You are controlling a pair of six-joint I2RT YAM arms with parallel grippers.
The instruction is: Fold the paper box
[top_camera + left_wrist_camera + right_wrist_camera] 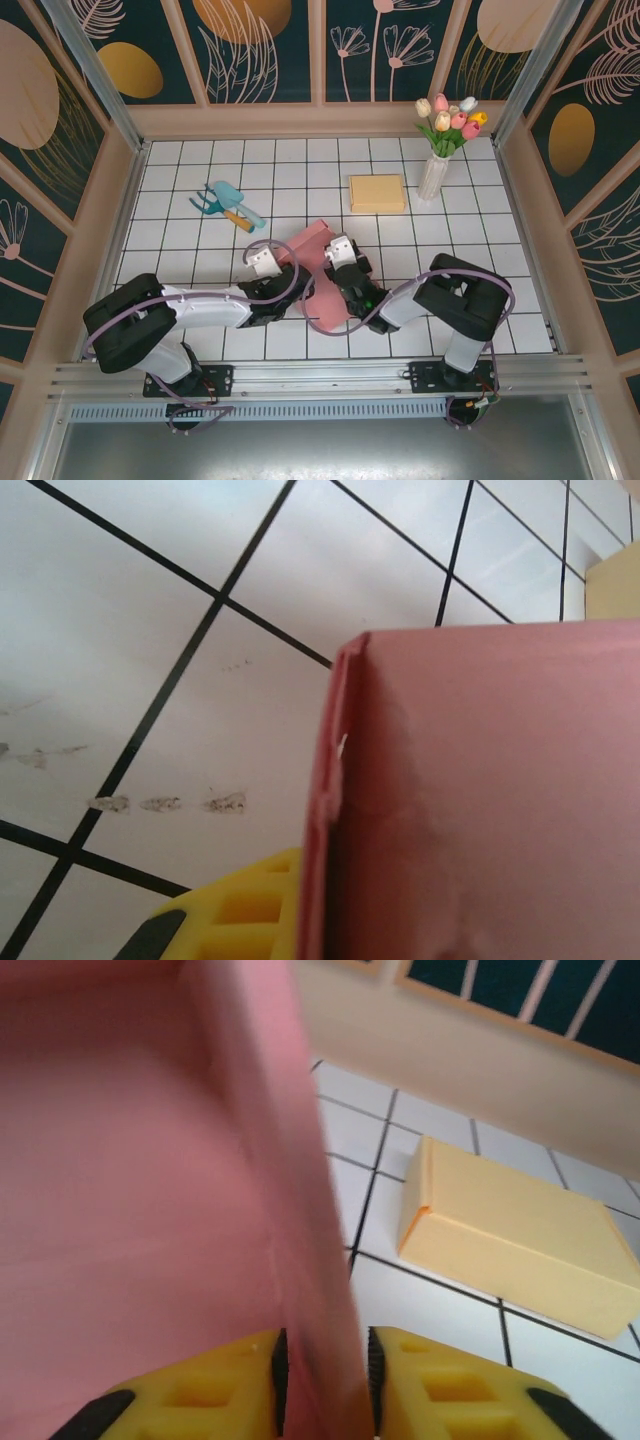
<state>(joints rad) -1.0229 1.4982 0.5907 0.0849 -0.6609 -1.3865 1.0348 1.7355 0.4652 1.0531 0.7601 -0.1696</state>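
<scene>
**Pink box between two pincers on the tiled desk**

Around the pink box (312, 240) there are few other things, and none lies between it and the arms. One closed yellow box (377, 193) lies flat just beyond it and slightly to the right. One clear vase (434, 175) with a bunch of tulips (450, 118) stands further right of that. Two small garden tools (228, 203) with teal heads lie beyond the pink box to the left, well apart from it.

The pink box is the only one of its colour. It sits on the white desk (500, 240), directly ahead of the two arm bases, with one panel raised.

The right pincer (322, 1360) is partly open and opening, letting go of an upright pink wall with a yellow finger (440, 1390) on each side. The left pincer (283, 280) is at the box's left side. In its wrist view one yellow finger (245, 910) sits just beside a folded pink edge, and the panel hides the other, so I cannot tell whether this pincer grips or stands released.
</scene>
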